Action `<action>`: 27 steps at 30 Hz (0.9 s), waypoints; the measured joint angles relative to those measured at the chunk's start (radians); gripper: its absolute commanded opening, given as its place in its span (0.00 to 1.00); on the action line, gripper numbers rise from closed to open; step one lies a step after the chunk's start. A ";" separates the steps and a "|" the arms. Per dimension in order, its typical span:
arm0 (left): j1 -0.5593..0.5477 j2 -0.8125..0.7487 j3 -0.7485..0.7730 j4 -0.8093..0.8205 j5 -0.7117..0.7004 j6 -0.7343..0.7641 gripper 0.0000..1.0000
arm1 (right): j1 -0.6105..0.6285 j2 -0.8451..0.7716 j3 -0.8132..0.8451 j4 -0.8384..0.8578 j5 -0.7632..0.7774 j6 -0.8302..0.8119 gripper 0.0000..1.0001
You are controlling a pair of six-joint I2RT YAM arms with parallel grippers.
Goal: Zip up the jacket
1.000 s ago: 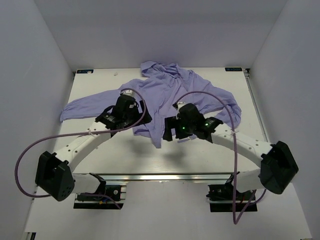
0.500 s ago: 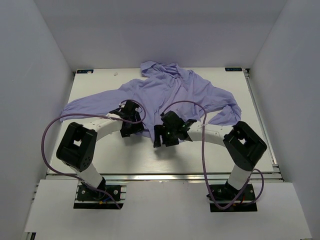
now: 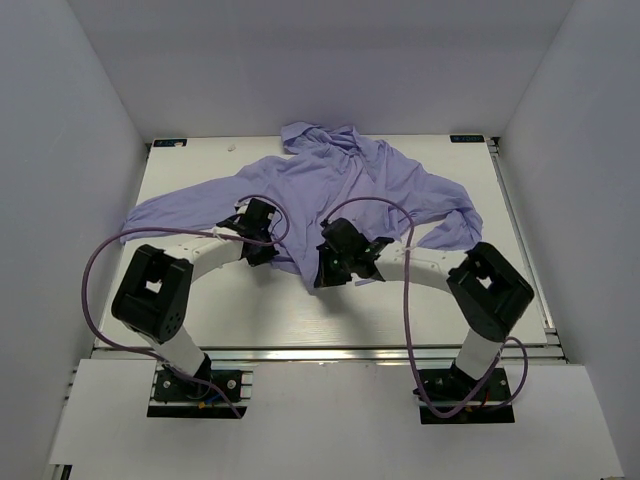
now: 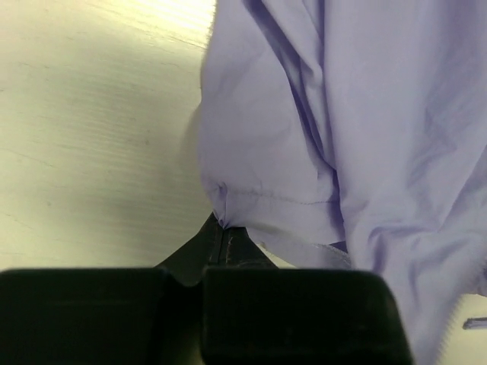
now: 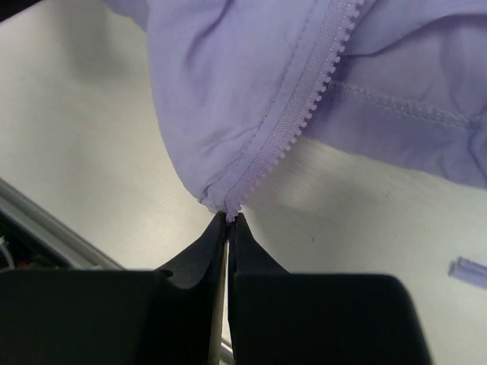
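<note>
Left tool (image 4: pixel 224 230) and right tool (image 5: pixel 228 220) each pinch a hem corner of the jacket (image 3: pixel 330 185).

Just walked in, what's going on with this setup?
Two robot arms are working on a lavender jacket spread on the table. The right gripper is shut on the bottom end of one zipper edge. The left gripper pinches a hem corner of the jacket. The zipper halves are not yet joined.

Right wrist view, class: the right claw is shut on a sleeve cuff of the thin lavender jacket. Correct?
No. The right claw is shut on the thin lavender jacket at the bottom end of its toothed zipper strip, not a sleeve cuff; the right wrist view shows this.
</note>
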 measured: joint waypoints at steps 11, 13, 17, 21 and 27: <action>0.003 -0.276 -0.126 -0.020 -0.108 -0.082 0.00 | -0.059 -0.356 -0.132 -0.031 -0.062 0.042 0.00; 0.005 -0.331 -0.158 -0.034 -0.138 -0.122 0.00 | -0.092 -0.387 -0.176 -0.039 -0.072 0.063 0.00; 0.019 -0.359 -0.228 -0.075 -0.170 -0.193 0.00 | -0.176 -0.394 -0.289 -0.056 -0.109 0.106 0.00; 0.041 -0.344 -0.285 -0.108 -0.170 -0.230 0.00 | -0.306 -0.417 -0.430 -0.053 -0.166 0.137 0.00; 0.051 -0.318 -0.289 -0.114 -0.138 -0.196 0.19 | -0.354 -0.420 -0.397 -0.083 -0.213 0.098 0.00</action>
